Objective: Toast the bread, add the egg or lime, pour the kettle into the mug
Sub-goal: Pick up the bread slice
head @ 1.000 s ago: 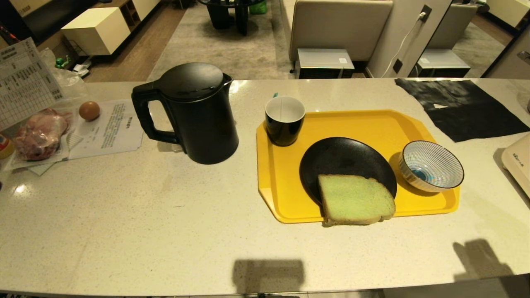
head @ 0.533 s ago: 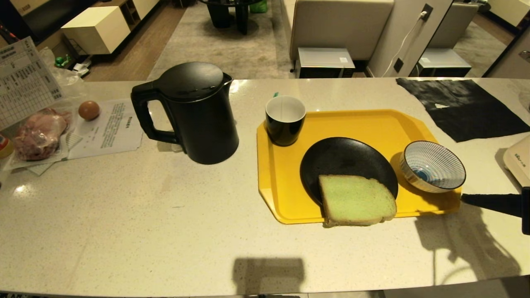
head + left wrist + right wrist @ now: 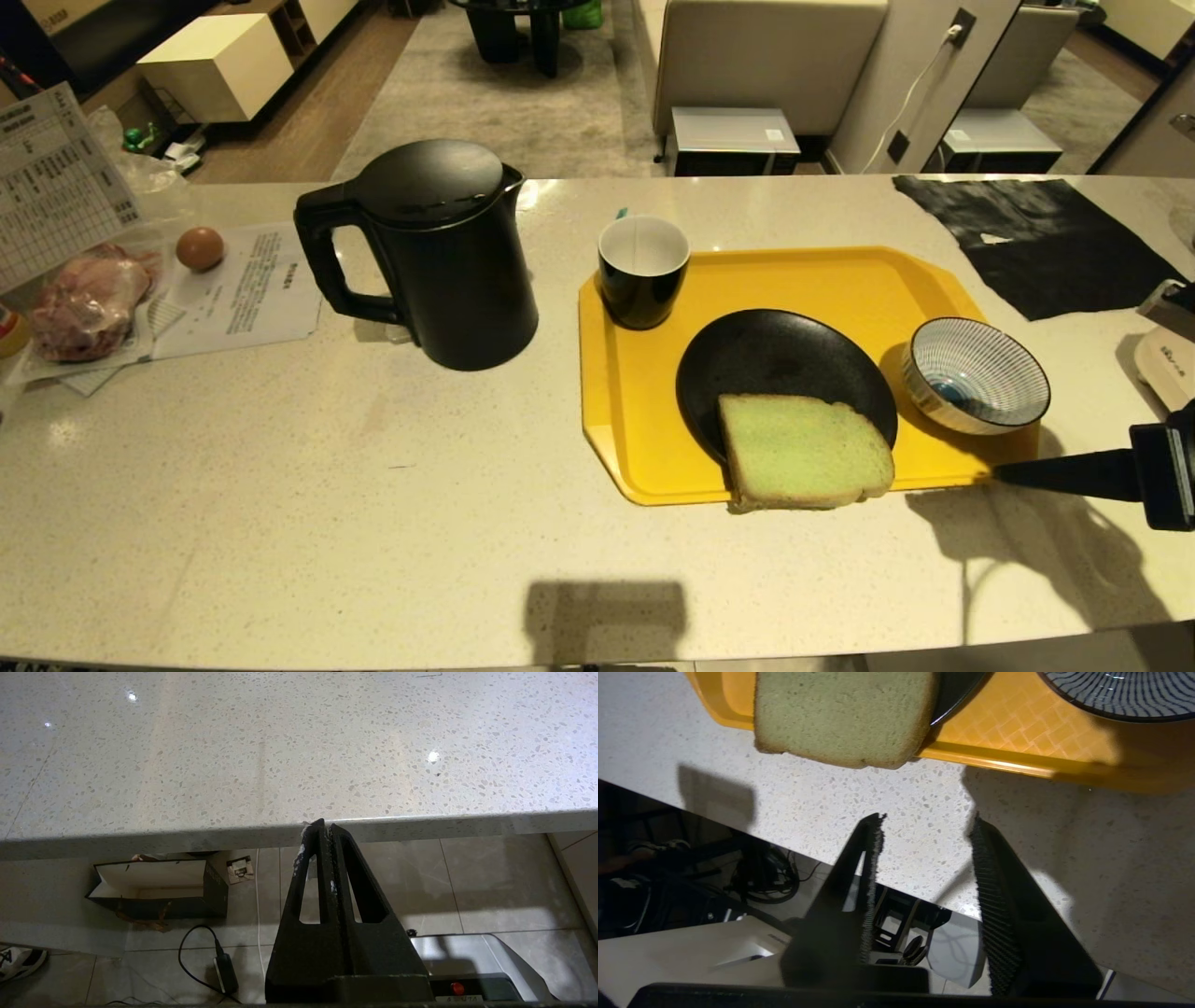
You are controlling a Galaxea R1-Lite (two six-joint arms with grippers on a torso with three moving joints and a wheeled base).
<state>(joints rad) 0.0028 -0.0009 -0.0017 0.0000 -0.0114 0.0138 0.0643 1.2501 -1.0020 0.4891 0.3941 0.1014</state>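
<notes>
a home's open kitchen-living space: pale speckled stone desk [image 3: 373, 485] fronting a grey carpet [image 3: 504, 103], beige sofa [image 3: 766, 56] and low cream cabinets [image 3: 215, 65].

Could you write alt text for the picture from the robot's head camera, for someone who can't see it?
The robot's right gripper reaches in from the right toward a slice of green bread overhanging a black plate on a yellow tray. The tray also holds a black mug and a striped bowl; a black kettle stands left of it.
</notes>
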